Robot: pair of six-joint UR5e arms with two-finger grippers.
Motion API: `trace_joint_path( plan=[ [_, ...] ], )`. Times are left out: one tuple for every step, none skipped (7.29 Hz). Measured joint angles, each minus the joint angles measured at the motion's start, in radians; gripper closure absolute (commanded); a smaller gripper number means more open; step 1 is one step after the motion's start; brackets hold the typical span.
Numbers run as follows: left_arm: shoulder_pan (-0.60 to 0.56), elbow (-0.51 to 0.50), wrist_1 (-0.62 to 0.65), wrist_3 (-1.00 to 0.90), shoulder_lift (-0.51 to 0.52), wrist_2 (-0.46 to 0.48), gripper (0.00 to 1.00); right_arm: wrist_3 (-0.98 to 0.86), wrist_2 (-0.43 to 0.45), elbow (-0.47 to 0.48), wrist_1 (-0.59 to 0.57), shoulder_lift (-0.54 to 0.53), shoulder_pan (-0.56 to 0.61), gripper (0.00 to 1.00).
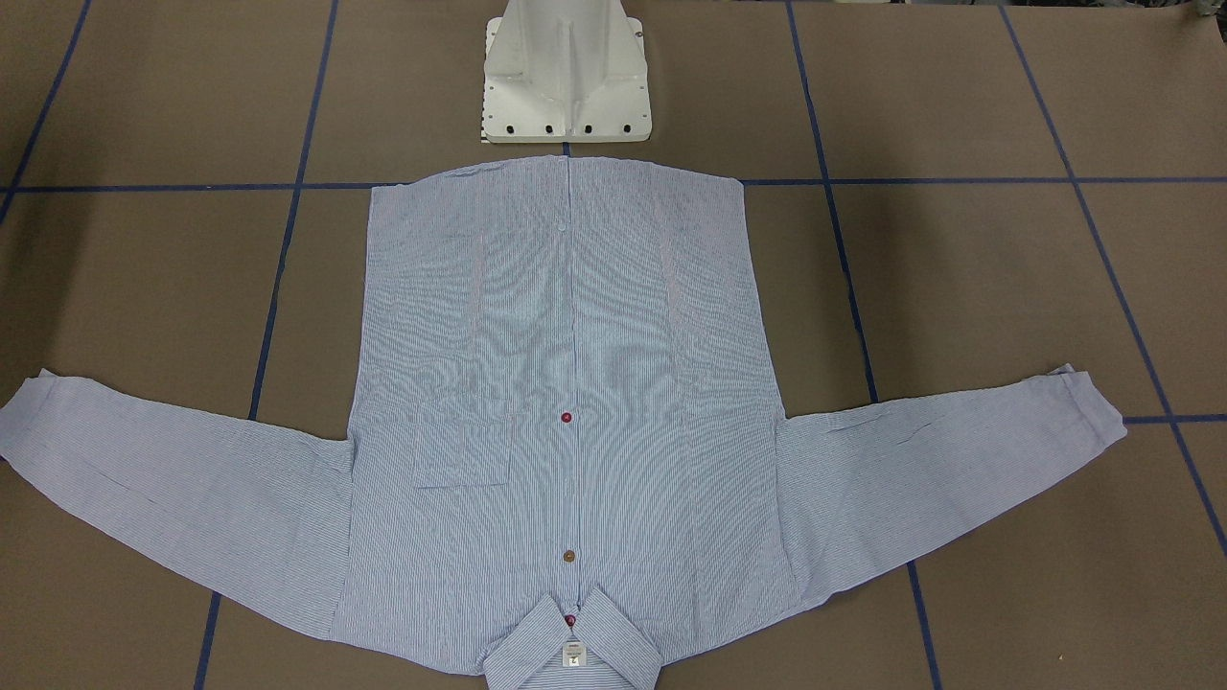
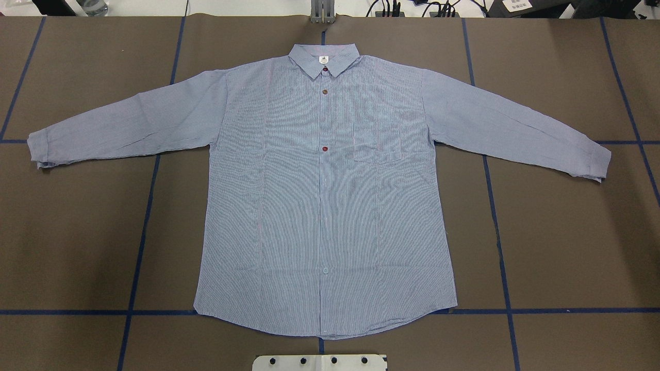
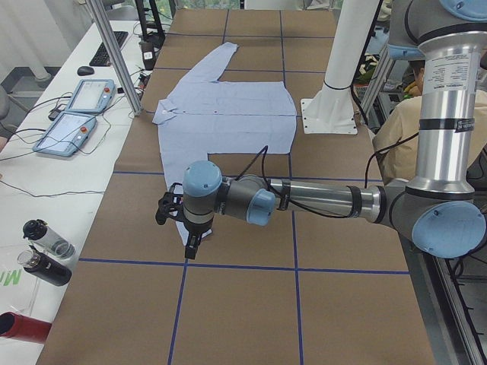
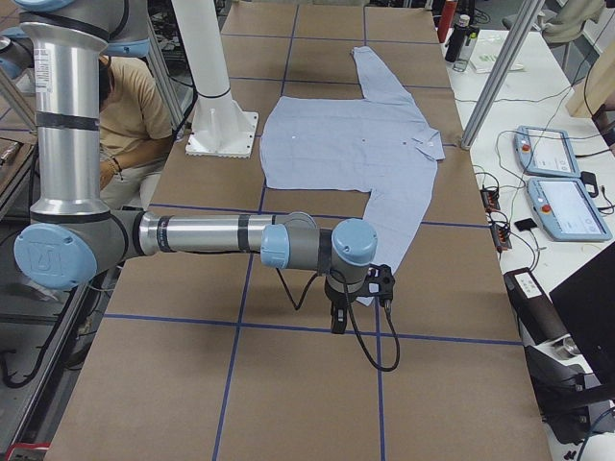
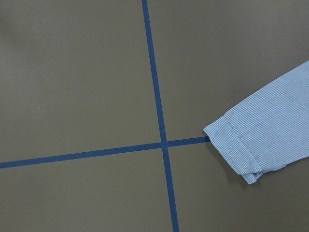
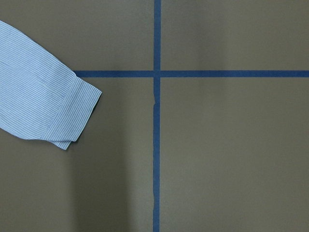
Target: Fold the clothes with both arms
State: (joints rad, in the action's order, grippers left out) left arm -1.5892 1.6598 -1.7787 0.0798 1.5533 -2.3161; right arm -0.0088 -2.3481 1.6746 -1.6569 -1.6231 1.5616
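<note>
Overhead exterior shows the shirt (image 2: 325,206) spread flat, front up, in the middle of the table (image 2: 567,232): collar toward the operators' edge, hem at the robot's edge, sleeves reaching toward both ends. The left gripper (image 3: 191,249) hangs over the left end near a cuff, and the right gripper (image 4: 338,322) over the right end. I cannot tell how wide either pincer stands.

overhead and front views face each other, sharing the shirt (image 2: 330,206); side views flank it. wrist views look down closely.

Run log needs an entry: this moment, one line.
shirt: flat, unfolded | left arm: near one cuff | right arm: near other cuff | fingers: unclear
</note>
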Motion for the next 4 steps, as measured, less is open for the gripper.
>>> trace_joint_path(
  plan=[
    [-0.013, 0.000, 0.002, 0.000, 0.003, 0.000, 0.00, -0.001, -0.003, 0.000, 0.000, -0.002, 0.000, 0.00],
    [-0.020, 0.001, 0.003, 0.000, 0.008, -0.001, 0.00, -0.001, -0.004, 0.002, 0.000, -0.001, 0.000, 0.00],
    [-0.023, 0.000, -0.001, 0.001, 0.010, -0.001, 0.00, -0.001, -0.004, 0.001, 0.007, 0.001, 0.000, 0.00],
    [-0.024, -0.001, -0.003, 0.004, 0.009, -0.001, 0.00, 0.000, -0.004, -0.002, 0.038, -0.002, 0.000, 0.00]
  ],
)
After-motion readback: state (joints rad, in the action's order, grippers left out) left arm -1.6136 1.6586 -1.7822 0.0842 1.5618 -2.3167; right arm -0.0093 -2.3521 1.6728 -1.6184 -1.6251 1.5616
